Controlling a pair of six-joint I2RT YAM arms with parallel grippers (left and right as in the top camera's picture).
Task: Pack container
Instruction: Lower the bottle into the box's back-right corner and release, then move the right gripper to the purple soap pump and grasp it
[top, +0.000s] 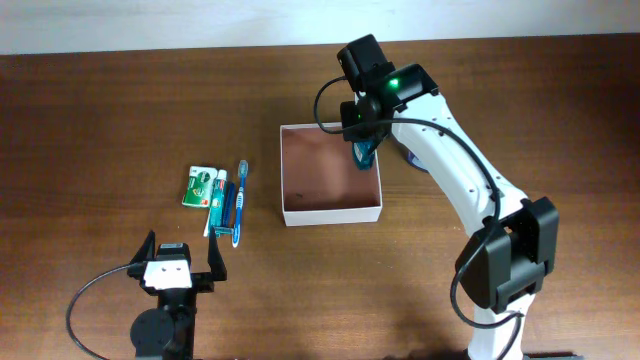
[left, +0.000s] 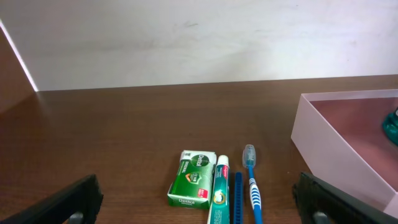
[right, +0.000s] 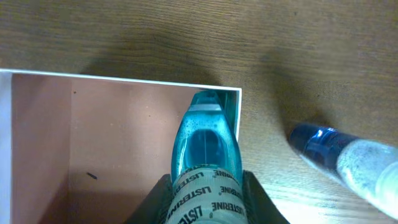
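The container (top: 330, 212) is a square white-walled box with a pinkish-brown inside at the table's middle; it also shows in the left wrist view (left: 329, 146) and the right wrist view (right: 93, 79). My right gripper (top: 364, 126) is opening around a teal Listerine bottle (right: 206, 152) in the container's right inner corner. My left gripper (top: 178, 265) is open and empty near the front left. A green Dettol soap box (top: 200, 185), a toothpaste tube (top: 214, 203), a blue comb (left: 237, 198) and a blue toothbrush (top: 240, 200) lie left of the container.
A bottle with a blue cap (right: 345, 163) lies on the wood just right of the container; it peeks out behind my right arm in the overhead view (top: 412, 157). A pale wall runs along the table's far edge.
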